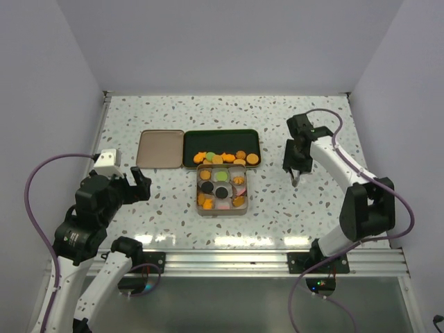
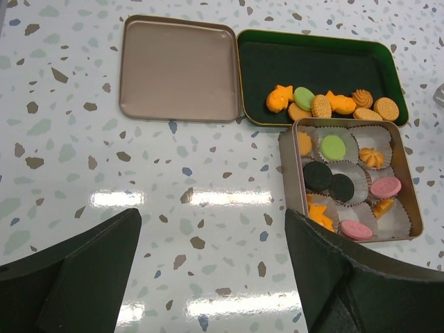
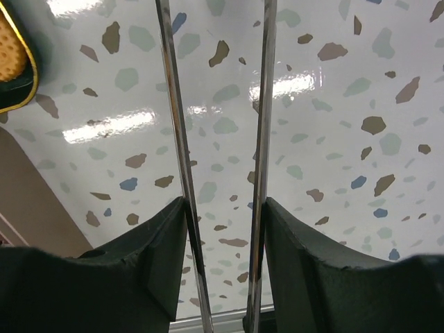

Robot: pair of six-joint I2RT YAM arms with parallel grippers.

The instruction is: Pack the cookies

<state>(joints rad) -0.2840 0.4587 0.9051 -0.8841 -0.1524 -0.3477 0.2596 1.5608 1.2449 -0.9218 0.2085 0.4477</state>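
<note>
Loose cookies (image 1: 225,157), mostly orange with one green, lie along the near side of a dark green tray (image 1: 222,139). They also show in the left wrist view (image 2: 326,104). Just in front of the tray, a tan tin (image 1: 199,189) of white paper cups holds orange, green, pink and dark brown cookies (image 2: 345,182). My left gripper (image 1: 135,186) is open and empty, left of the tin. My right gripper (image 1: 297,166) is right of the tray, part open, holding metal tongs (image 3: 177,139). The tong blades stand apart with nothing between them, tips near the table.
The tin's tan lid (image 1: 160,148) lies flat to the left of the green tray. In the right wrist view, the tray's corner with one orange cookie (image 3: 8,48) is at the upper left. White walls enclose the speckled table (image 1: 325,182).
</note>
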